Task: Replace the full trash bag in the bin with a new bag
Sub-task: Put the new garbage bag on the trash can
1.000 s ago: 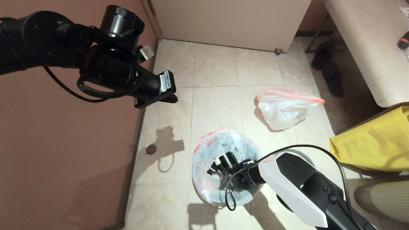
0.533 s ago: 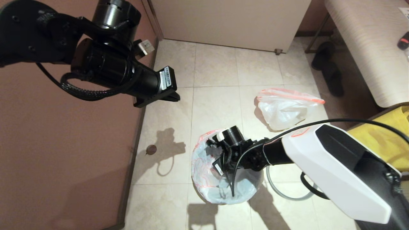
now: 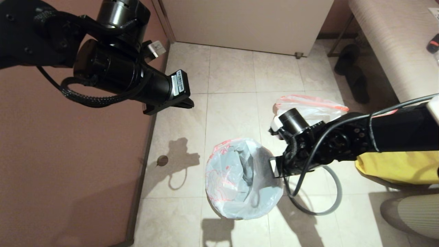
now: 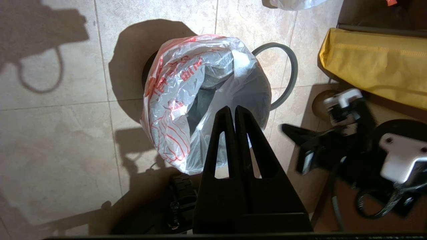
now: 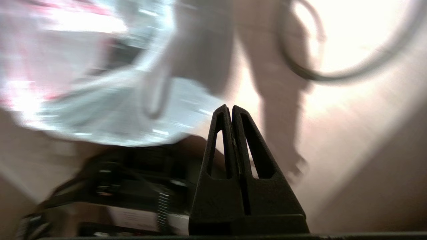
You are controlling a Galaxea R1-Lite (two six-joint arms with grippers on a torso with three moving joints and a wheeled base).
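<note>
Hovering just beside the bin's right edge, your right claw [image 5: 231, 108] has its two fingers pressed flat together and nothing between them. In the head view its black wrist sits between the bin and the full trash bag, with the arm reaching in from the right. The right wrist view is smeared by motion, so you can only roughly make out pale plastic and a curved grey ring beyond the tips.

Your left claw [image 4: 232, 110] is likewise closed and empty, held high at the upper left of the head view, well above the floor [image 3: 233, 72] and pointing toward the bin.

You can see the new bag [image 3: 236, 178] lining the bin [image 4: 148, 68], its translucent white plastic with red print draped over the rim and sagging into the middle, where a dark fold shows. Only a sliver of the bin's black side peeks out beneath the plastic in the left wrist view. The thin grey rim ring [image 3: 337, 195] lies flat on the floor just beside the bin, on its right, partly under the right arm.

Farther back on the tiles, the full trash bag [image 3: 317, 109] rests bunched with its orange-red band on top, partly hidden by the right wrist. A yellow fabric bag [image 3: 394, 166] sits at the right edge, near a pale bench [image 3: 398, 48].
</note>
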